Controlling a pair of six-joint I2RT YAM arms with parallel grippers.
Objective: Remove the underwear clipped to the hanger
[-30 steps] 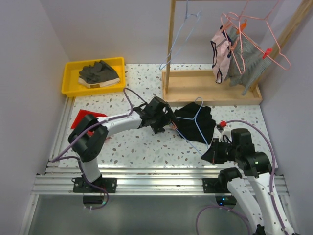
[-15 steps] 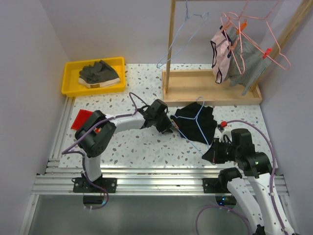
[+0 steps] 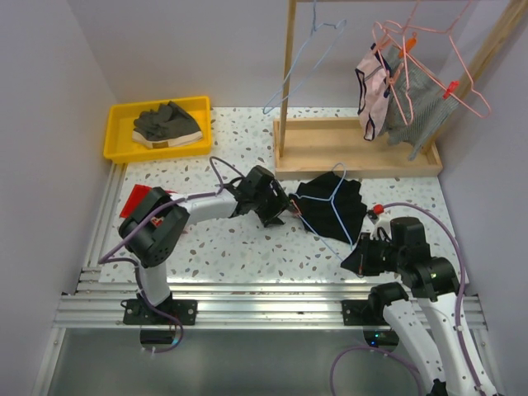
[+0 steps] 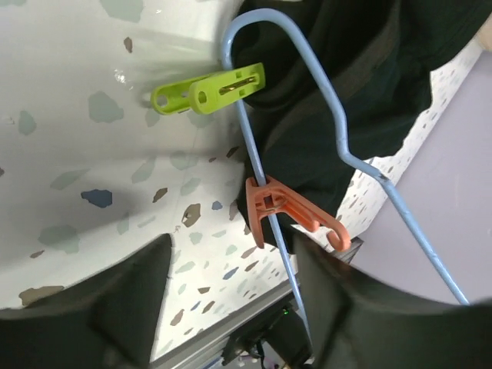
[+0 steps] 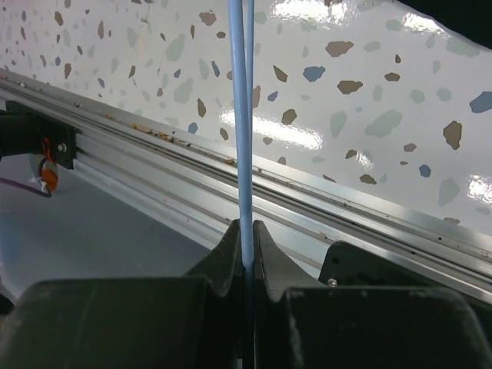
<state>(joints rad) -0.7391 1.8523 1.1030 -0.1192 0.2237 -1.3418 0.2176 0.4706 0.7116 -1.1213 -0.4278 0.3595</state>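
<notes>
Notably, the black underwear (image 3: 346,200) lay flat on the worktop (image 3: 223,252), nearer its right edge, pegged to the blue hanger (image 4: 246,138) whose wire the right gripper (image 5: 244,231) clamped, while the left gripper (image 3: 283,211), jaws apart, sat just left of the orange clip (image 4: 288,211).

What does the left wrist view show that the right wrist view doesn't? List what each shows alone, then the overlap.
Left wrist only: a green clip and an orange clip on the blue hanger, at the edge of the black underwear, with the left pincer open just short of them.
Right wrist only: the right pincer shut on the hanger's wire, and the aluminium rail along the table edge.
Both: the blue hanger and the speckled table.
</notes>
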